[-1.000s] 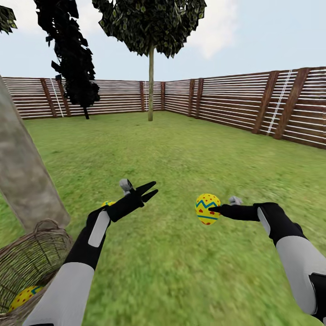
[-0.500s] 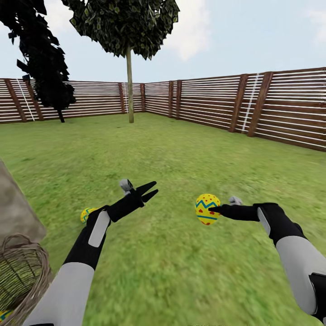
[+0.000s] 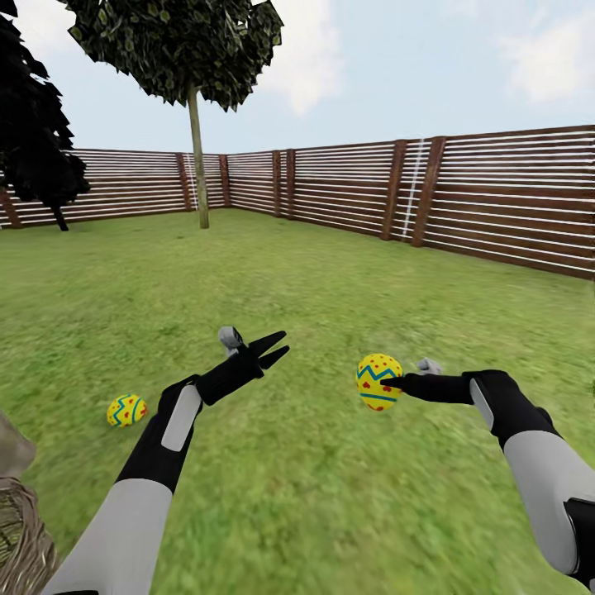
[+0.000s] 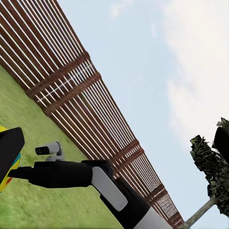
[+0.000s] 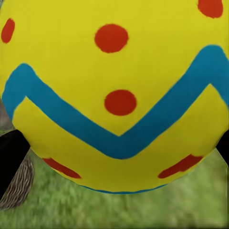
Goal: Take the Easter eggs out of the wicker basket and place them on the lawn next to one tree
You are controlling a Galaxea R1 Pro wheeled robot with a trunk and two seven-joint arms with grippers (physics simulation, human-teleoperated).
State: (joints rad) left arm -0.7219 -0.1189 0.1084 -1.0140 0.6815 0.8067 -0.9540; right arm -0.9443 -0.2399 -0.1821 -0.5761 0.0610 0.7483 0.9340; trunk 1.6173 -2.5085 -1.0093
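Head view over the garden. The right end effector (image 3: 388,383) was closed on one Easter egg (image 3: 379,382), held up off the lawn (image 3: 330,273) out in front of the robot; in the right wrist view the same egg (image 5: 114,95) sat between the dark fingers, its blue zigzag and red dots plain. The left end effector (image 3: 277,347) was empty, its two fingers parted, pointing toward the far fence (image 3: 496,207).

A second egg (image 3: 126,410) lay on the grass at the near left, near the thick grey trunk (image 3: 12,446) whose edge showed at the left border. Just below that trunk, at the near-left corner, stood the wicker basket (image 3: 25,537); its inside could not be seen, but the third egg had been seen in it earlier.

Progress, as a judgement: one egg still lay on the grass by the thick trunk, one was in hand and not yet placed, and the third was in the basket. A thin-trunked tree (image 3: 198,165) stood far off by the fence; the held egg would need to go into the basket to join the one there.
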